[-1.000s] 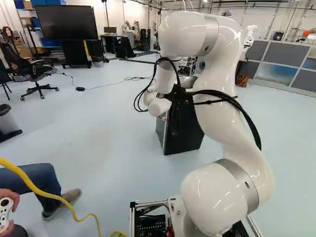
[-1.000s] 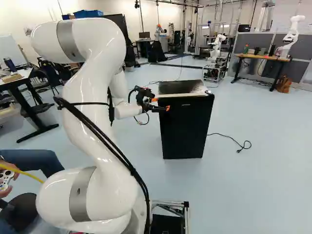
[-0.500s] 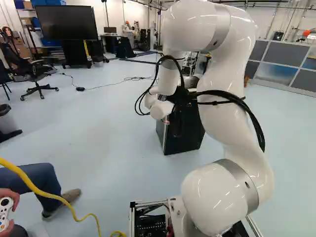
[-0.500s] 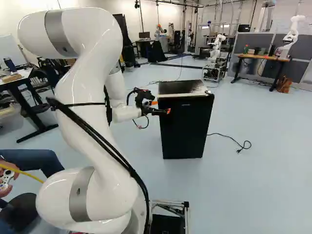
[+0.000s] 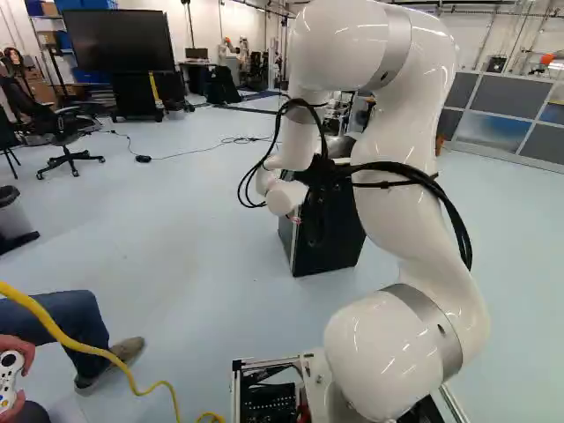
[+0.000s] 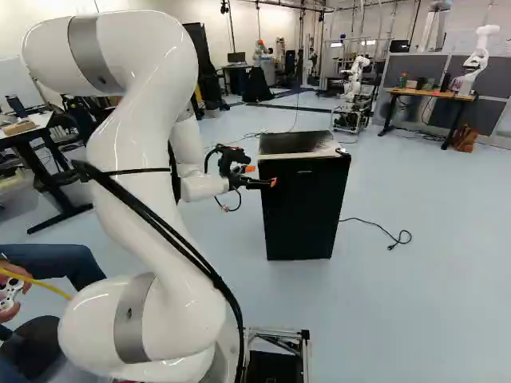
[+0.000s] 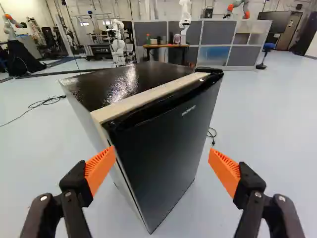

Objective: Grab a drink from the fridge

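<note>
- The arm [image 5: 397, 203] is rising from its base and bending over, bringing the gripper [image 6: 262, 175] in front of the near face of the fridge [image 6: 303, 211], toward its left edge and high up.
- The gripper's two fingers are standing wide apart and gripping nothing. In the wrist view their orange pads [image 7: 100, 168] are flanking the fridge door [image 7: 168, 153], one overlapping its side edge; whether it is touching, I cannot tell.
- The fridge is standing upright on the floor [image 6: 423, 319], ahead of the base, its closed door facing near and hiding the inside. Where the drink is sitting, I cannot tell.
- A black cord [image 6: 397, 241] is trailing over the floor to the right of the fridge.
- Far right, a desk [image 6: 431, 94] is standing by a grey partition [image 6: 415, 72], with another robot [image 6: 477, 60] rising at its right end and a brown bag [image 6: 465, 139] resting on the floor beside it.
- Far left, a large screen [image 5: 119, 40] is standing behind an office chair [image 5: 57, 128].
- Near left, a yellow cable [image 5: 40, 315] is curving down toward the base.
</note>
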You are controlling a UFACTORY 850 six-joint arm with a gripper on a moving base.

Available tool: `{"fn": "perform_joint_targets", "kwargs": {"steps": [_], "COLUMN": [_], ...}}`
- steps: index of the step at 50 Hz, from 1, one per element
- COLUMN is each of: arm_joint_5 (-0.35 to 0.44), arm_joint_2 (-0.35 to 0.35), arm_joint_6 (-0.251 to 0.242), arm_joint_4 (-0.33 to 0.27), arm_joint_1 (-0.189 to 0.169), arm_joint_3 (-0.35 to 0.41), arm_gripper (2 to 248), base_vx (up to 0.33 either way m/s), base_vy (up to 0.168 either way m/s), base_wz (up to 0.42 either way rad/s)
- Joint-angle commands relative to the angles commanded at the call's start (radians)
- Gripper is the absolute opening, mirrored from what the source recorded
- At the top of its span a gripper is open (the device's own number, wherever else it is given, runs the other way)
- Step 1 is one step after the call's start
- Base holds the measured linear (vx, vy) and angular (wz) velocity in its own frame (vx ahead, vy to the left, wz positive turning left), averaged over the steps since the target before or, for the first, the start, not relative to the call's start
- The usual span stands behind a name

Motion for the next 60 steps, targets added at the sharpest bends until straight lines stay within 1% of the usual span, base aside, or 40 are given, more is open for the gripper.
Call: {"fn": "perform_joint_targets", "kwargs": {"steps": [30, 46, 60], "arm_joint_5": [0.000, 0.000, 0.000], "arm_joint_2": [0.006, -0.014, -0.043], "arm_joint_6": [0.000, 0.000, 0.000], "arm_joint_4": [0.000, 0.001, 0.010], "arm_joint_1": [0.082, 0.119, 0.141], "arm_joint_3": [0.009, -0.022, -0.065], "arm_gripper": [247, 247, 247], "base_vx": [0.000, 0.000, 0.000], "base_vy": [0.000, 0.000, 0.000], "base_wz": [0.000, 0.000, 0.000]}}
